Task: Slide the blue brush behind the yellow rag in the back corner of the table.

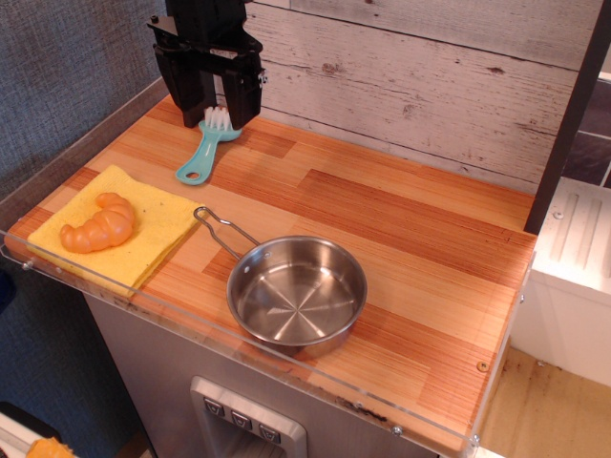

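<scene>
The blue brush (203,148) lies flat on the table (382,229) at the back left, bristles toward the wall, handle hole toward the front. The yellow rag (124,229) lies at the front left corner, in front of the brush, with an orange toy croissant (97,223) on it. My gripper (217,103) hangs open and empty above the brush's bristle end, fingers on either side, lifted clear of it.
A steel pan (298,292) with a wire handle stands at the front middle. A whitewashed plank wall (401,76) runs along the back. A clear acrylic rim (191,329) edges the front. A dark post (568,124) stands at the right.
</scene>
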Tool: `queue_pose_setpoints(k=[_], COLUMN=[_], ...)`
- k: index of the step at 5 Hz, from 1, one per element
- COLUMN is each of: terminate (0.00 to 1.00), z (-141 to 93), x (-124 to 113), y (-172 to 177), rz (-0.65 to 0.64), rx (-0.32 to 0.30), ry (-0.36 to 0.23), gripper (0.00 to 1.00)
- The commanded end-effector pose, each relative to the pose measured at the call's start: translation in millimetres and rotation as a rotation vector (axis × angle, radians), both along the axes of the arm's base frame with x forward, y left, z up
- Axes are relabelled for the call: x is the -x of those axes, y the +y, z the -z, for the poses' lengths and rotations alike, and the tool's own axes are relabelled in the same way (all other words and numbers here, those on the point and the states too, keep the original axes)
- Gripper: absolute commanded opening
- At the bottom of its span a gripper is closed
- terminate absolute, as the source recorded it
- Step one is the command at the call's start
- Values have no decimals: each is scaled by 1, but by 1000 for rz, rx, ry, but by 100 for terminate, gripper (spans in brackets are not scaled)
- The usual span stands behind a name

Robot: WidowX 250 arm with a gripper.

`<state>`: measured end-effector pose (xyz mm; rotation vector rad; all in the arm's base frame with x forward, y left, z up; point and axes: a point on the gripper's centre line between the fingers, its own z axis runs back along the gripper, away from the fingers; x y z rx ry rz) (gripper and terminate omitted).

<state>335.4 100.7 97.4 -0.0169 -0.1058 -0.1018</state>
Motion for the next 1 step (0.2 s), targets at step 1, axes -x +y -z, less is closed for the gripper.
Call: queue_pose_setpoints(k=[1], terminate=[100], z=[-25], x=[-2], y=[1], rz=[3], rx=[-21], ry=[-60], gripper=[100])
